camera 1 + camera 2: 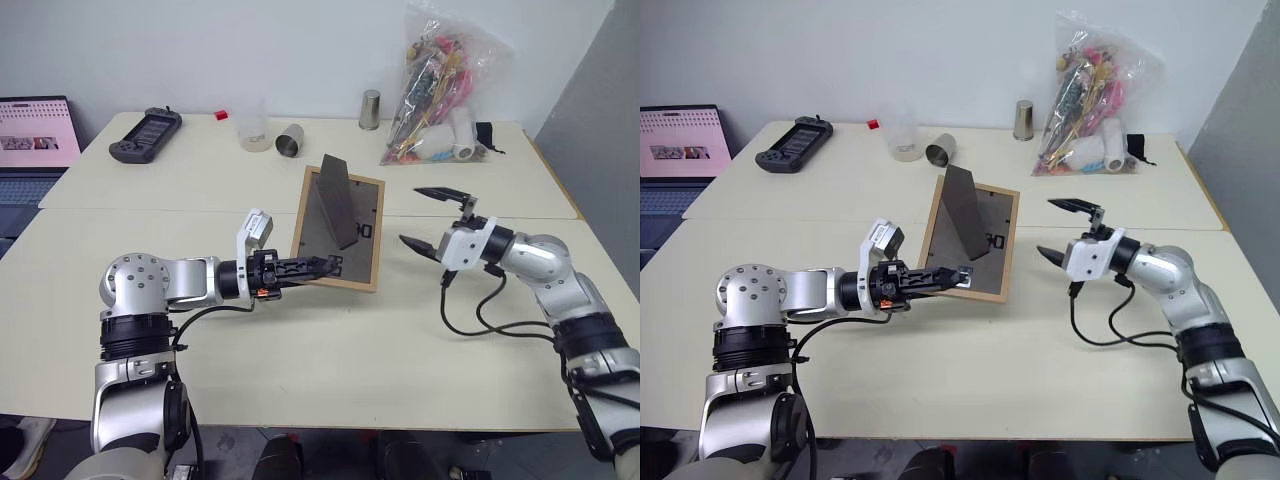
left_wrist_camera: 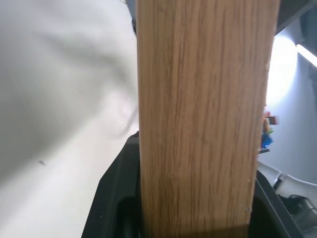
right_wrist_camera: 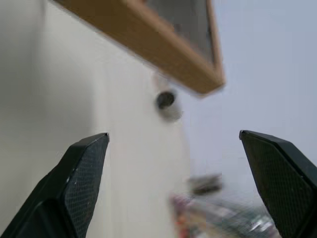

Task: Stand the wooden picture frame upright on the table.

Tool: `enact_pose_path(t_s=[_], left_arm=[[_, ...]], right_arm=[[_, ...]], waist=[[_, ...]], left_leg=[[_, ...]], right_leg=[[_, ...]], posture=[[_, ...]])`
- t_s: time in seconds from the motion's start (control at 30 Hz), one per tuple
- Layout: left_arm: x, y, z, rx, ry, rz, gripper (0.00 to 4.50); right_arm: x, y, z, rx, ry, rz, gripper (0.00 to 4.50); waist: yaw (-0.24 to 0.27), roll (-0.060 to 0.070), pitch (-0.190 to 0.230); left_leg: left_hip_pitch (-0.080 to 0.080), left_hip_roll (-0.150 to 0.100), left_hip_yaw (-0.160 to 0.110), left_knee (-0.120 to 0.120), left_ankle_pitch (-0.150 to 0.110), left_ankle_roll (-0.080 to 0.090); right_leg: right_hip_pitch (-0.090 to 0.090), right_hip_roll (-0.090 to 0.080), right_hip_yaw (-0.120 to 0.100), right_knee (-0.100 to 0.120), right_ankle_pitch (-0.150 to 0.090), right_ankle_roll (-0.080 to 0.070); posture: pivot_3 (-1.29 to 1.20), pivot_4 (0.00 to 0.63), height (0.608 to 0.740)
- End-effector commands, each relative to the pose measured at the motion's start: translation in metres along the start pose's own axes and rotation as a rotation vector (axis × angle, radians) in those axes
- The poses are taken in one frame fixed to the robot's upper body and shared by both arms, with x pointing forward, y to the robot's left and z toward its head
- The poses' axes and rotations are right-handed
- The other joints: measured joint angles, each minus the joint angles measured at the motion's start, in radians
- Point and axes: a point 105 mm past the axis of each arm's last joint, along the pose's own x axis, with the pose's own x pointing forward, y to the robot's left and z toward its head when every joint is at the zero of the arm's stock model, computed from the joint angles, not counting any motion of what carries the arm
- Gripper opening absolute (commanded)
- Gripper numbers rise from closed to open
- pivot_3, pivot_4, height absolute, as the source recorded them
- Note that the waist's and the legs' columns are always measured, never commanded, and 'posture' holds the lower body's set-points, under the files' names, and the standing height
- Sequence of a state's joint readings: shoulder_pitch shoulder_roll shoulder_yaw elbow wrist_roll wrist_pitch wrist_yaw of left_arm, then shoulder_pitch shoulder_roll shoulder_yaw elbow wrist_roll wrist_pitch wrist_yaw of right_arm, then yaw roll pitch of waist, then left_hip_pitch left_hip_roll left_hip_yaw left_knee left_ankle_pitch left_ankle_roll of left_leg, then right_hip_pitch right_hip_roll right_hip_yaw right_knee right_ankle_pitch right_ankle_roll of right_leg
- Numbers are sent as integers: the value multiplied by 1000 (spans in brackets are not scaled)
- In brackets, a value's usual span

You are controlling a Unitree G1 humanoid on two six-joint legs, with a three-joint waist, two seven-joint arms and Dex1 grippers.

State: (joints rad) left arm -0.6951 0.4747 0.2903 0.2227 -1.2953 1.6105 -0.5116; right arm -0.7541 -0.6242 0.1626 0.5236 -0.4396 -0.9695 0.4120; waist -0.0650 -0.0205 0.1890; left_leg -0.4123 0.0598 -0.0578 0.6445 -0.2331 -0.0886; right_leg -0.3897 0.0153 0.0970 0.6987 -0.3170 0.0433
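Left gripper [image 1: 322, 266] nearest, clamped on the lower edge of the frame [image 1: 340, 225], which I hold tilted above the table [image 1: 330, 350], grey back and unfolded stand toward me. Right gripper [image 1: 432, 219] waits just beside the frame's right edge, fingers spread wide, holding nothing. Risks as I judge them: the one-edge pinch lets the frame pivot or slip as it tips; a stand set at a poor angle may skid on landing and drop the frame flat.

Grainy matt light-wood picture frame [image 1: 338, 232]; smooth matt cream table [image 1: 330, 340].
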Motion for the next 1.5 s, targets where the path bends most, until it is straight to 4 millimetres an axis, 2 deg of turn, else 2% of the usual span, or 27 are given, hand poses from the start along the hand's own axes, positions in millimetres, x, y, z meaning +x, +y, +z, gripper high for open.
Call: enact_pose_path(t_s=[0.03, 0.27, 0.4, 0.47, 0.7, 0.83, 0.9, 0.97, 1.2, 1.33, 1.4, 1.5], left_arm=[[4, -17, 1, 12, -1, -78, 1305], [7, -26, -3, -4, -30, -103, 1305], [7, -28, -9, -22, -47, -87, 1305], [8, -28, -10, -25, -56, -83, 1305], [7, -26, -13, -23, -64, -66, 1305], [6, -27, -13, -16, -62, -61, 1305], [5, -29, -13, -3, -65, -64, 1995], [3, -31, -11, 14, -69, -55, 2312], [-32, -43, 24, 118, -198, 32, 3708], [-55, -49, 36, 246, -240, 148, 4468], [-66, -50, 47, 336, -295, 244, 4500], [-69, -56, 50, 512, -323, 361, 4500]], right_arm=[[12, -3, 19, -154, -136, -62, 4491], [27, -2, 25, -267, -204, -107, 4491], [31, -6, 25, -285, -228, -129, 3813], [31, -7, 24, -289, -231, -133, 3186], [27, -8, 17, -288, -215, -148, 1673], [25, -6, 15, -292, -216, -138, 1551], [24, -7, 15, -291, -215, -141, 1543], [24, -7, 14, -287, -212, -142, 1359], [18, -10, 9, -257, -196, -144, 1311], [15, -6, -3, -103, -138, -127, 1311], [17, -2, -16, 45, -55, -124, 1311], [24, 1, -32, 409, 53, -124, 1310]], waist=[[4, 0, 0], [8, 0, 0], [8, 0, 0], [9, 0, 0], [8, 0, 0], [8, 0, 0], [8, 0, 0], [8, 0, 0], [7, 0, 0], [4, 0, 0], [1, -1, 0], [-4, -6, 4]], left_leg=[[0, 0, 0, 0, 0, 0], [1, -1, -1, 0, 2, -4], [2, -1, -1, 0, 3, -4], [3, -2, -1, 0, 3, -4], [4, -4, -1, 1, 3, -4], [5, -4, -1, 1, 3, -3], [5, -4, -1, 1, 3, -3], [5, -4, -1, 1, 3, -3], [5, -4, -1, 1, 3, -2], [6, -5, -1, 0, 2, 1], [7, -5, -1, 0, 2, 1], [11, -3, -1, -1, 2, 1]], right_leg=[[0, 0, 0, 0, 0, 0], [0, -1, 0, 1, 0, 0], [1, -1, 1, 3, 0, 0], [1, -1, 1, 4, 0, 0], [2, -2, 2, 6, 0, 0], [2, -2, 2, 8, 0, 0], [2, -2, 2, 8, 0, 0], [2, -2, 2, 8, 0, 0], [1, -2, 2, 9, 0, 0], [2, -2, 3, 10, 0, -1], [3, -2, 3, 9, 0, -1], [8, -2, 2, 8, 0, -1]], posture=[[0, 150, 740], [0, 150, 740], [0, 150, 740], [0, 150, 740], [0, 150, 740], [0, 150, 740], [0, 150, 740], [0, 150, 740], [0, 150, 740], [0, 150, 740], [0, 150, 740], [0, 150, 740]])
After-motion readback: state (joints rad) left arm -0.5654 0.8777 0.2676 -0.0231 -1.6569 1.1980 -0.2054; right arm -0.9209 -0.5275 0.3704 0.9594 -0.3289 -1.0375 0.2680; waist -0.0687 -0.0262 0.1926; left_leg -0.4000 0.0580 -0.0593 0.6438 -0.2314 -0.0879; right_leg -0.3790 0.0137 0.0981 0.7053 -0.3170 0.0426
